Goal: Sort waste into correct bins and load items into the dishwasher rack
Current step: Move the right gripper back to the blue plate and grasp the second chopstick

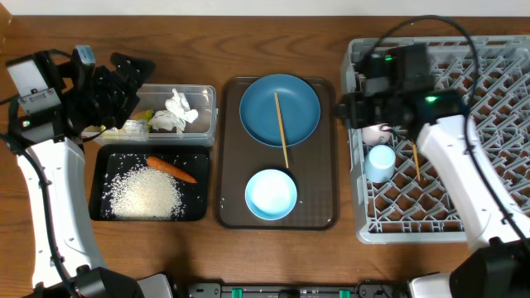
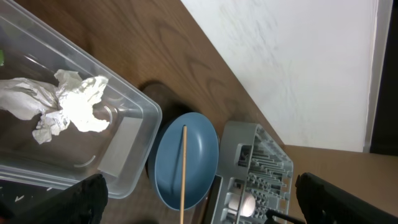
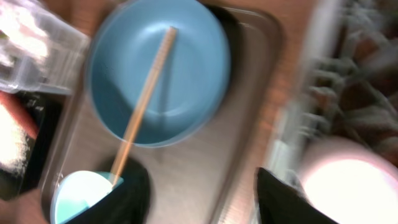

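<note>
Three things wait on the brown tray (image 1: 319, 207) in the middle of the counter (image 1: 273, 41): the dark blue plate (image 1: 257, 108) far back, a wooden chopstick (image 1: 281, 128) lying across it, and the light blue bowl (image 1: 271, 194) nearer. The right claw (image 3: 205, 196) hangs over the left edge of the grey rack (image 1: 489, 141), just beside the pink cup (image 1: 374, 132). Its fingers are apart and grasp nothing. The left claw (image 2: 199, 202) is spread wide and bare too, over the clear bin (image 1: 207, 116) with the white tissue (image 1: 178, 109). The chopstick looks like the next thing to load. It is thin, light, stiff and smooth, so I think it can roll or slip. Its near end pokes over the plate's rim toward the bowl, and that looks like the best spot to pinch it. The plate seems heavier, slippery and easy to crack, so grab its rim. Watch the raised tray edge and the tall rack wall, which stand close together. There is open room above the tray. In the rack, the small blue cup (image 1: 381, 163) and the other chopstick (image 1: 416, 161) sit on the left, with more free grid to the right.
</note>
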You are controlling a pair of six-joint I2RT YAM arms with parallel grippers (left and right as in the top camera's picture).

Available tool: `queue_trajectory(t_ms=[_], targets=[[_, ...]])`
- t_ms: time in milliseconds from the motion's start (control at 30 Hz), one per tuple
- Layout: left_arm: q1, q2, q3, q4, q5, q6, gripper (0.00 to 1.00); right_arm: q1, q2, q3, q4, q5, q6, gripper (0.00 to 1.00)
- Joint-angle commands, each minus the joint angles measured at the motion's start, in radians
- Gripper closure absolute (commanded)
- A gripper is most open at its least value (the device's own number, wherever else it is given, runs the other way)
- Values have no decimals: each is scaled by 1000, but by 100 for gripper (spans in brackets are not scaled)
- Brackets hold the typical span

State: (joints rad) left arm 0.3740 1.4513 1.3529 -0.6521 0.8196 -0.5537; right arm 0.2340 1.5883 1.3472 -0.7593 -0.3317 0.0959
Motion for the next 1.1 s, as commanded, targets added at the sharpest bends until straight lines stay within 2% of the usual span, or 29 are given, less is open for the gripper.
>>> queue_trajectory(t_ms=[0,67,133,500,567,600,633,667,767,1067], targets=[[3,0,-3,-2,-2,-5,2,88,16,18,35,52,98,25],[3,0,-3,-2,-2,-5,2,142,25,18,63,112,129,15],[3,0,-3,-2,-2,-5,2,193,35,18,89,161,136,1],[3,0,-3,-2,-2,-5,2,355,98,18,211,203,182,1],[3,0,-3,-2,-2,-5,2,357,113,18,217,235,208,35],[3,0,-3,-2,-2,-5,2,357,120,18,214,271,254,57],[3,0,-3,-2,-2,-5,2,357,129,18,212,297,286,71],[3,0,-3,-2,-2,-5,2,357,138,18,211,326,324,74],[3,0,-3,-2,-2,-5,2,359,179,18,218,383,377,74],[3,0,-3,-2,-2,-5,2,378,324,18,287,395,426,71]])
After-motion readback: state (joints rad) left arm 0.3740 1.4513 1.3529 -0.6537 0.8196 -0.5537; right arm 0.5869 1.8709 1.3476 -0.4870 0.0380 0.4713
